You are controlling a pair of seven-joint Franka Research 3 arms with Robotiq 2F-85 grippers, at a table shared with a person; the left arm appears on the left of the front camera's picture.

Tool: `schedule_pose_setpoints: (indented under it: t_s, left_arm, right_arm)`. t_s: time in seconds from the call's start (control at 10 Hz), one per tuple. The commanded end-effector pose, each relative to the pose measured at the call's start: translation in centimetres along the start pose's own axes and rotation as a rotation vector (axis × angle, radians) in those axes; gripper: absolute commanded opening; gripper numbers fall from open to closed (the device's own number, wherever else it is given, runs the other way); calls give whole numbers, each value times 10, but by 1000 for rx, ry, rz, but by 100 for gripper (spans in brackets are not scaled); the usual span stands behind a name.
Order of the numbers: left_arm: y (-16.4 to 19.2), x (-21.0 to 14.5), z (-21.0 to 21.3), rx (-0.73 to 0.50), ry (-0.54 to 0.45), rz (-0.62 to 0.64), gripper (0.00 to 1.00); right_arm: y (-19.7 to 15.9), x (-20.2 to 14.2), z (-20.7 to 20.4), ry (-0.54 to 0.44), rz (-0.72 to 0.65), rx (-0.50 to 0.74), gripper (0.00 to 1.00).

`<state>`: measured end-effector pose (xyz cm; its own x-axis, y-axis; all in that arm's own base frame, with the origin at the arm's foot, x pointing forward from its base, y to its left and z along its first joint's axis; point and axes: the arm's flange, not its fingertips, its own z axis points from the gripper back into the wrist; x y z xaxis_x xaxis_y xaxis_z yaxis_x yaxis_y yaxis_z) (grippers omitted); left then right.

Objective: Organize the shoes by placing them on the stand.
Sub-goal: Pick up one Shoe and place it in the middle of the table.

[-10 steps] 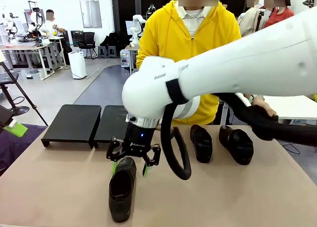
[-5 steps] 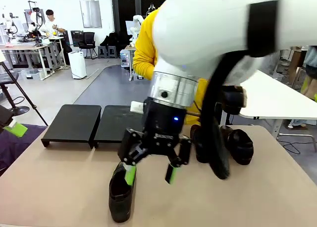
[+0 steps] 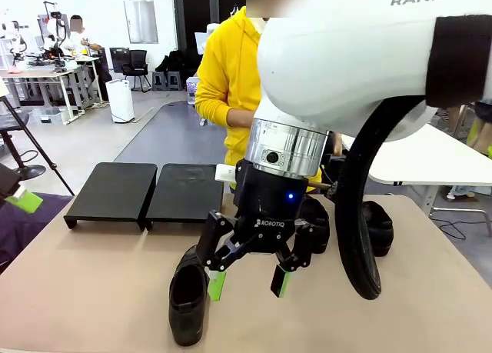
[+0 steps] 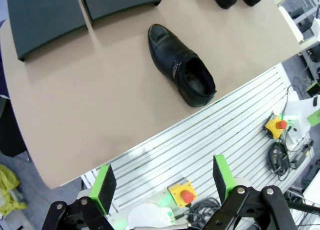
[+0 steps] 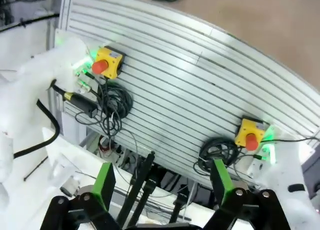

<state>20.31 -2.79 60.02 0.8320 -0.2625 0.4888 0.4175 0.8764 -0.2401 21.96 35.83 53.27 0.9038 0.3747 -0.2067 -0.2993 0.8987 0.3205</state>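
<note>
Jaws of the right arm's black two-finger gripper (image 3: pixel 249 283) are seen spread and empty just right of the near black leather slip-on shoe (image 3: pixel 187 301), laid lengthwise near-to-far, toe toward the low black two-panel stand (image 3: pixel 115 188) at far left.

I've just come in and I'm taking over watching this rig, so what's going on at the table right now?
The right gripper hangs open well above the table beside one black shoe, holding nothing. The left gripper is open too, looking down on the table from higher up. Two more shoes lie farther back on the right, partly hidden by the arm. The stand has no shoe on it yet. A person in a yellow hoodie stands at the far side.
</note>
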Motion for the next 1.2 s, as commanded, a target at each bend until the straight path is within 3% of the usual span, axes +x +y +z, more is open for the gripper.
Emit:
schedule_pose_setpoints:
  t_s: [0.0,0.1,0.3,0.5,0.7,0.9,1.1]
  left_arm:
    - [1,1,0,-9,-10,-2,100]
    - [1,1,0,-9,-10,-2,100]
    - [1,1,0,-9,-10,-2,100]
    - [1,1,0,-9,-10,-2,100]
    - [1,1,0,-9,-10,-2,100]
    - [1,1,0,-9,-10,-2,100]
    - [1,1,0,-9,-10,-2,100]
  right_arm:
    - [-8,9,7,61,82,77,100]
    - [-28,-3,18,85,132,114,100]
    - [-125,-52,67,72,137,247,100]
    - [-244,-100,100,-84,53,537,100]
    - [-349,-154,97,-359,7,743,100]
    - [-399,-207,75,-623,-34,794,100]
    - [-395,-218,59,-686,-87,694,100]
